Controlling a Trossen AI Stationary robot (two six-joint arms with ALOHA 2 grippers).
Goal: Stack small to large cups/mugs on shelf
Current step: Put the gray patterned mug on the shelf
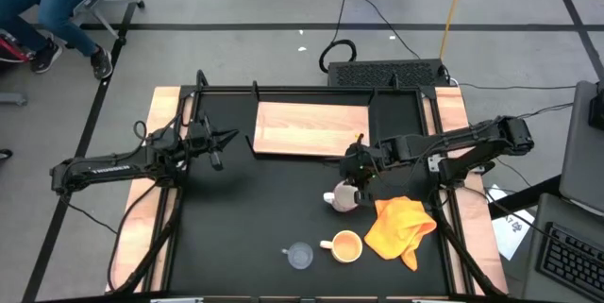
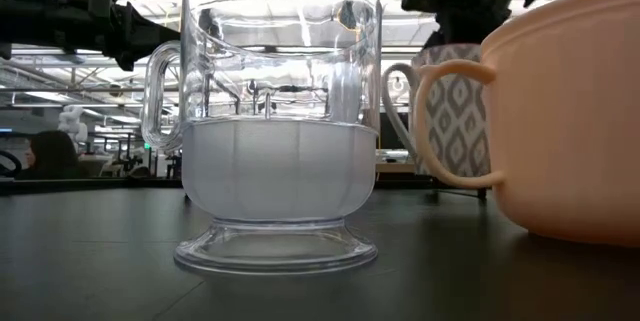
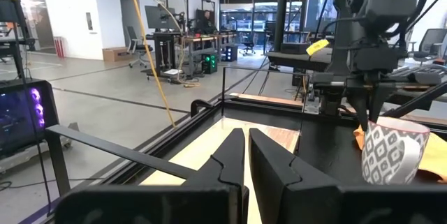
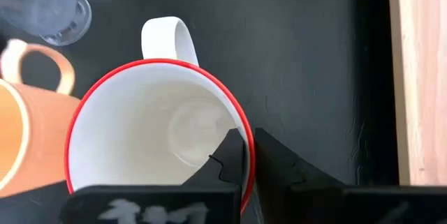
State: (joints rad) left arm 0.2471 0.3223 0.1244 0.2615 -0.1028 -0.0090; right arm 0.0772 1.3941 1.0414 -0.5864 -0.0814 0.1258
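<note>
A: Where is the right gripper [image 4: 246, 155]?

B: Right of centre in the overhead frame, its fingers pinched together on the red rim of the white mug [image 1: 343, 196], one inside and one outside.

A: The other vessels?

B: The orange mug [image 1: 345, 245] and clear cup [image 1: 300, 256] stand low in the frame, beside the orange cloth [image 1: 399, 228]. The shelf [image 1: 311, 129] lies above centre, bare.

A: The left gripper [image 1: 227, 137]?

B: At left, above the table, fingers closed on nothing

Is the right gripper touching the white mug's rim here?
Touching. The right wrist view shows the right gripper closed on the red rim of the white mug, one finger inside, one outside.
</note>
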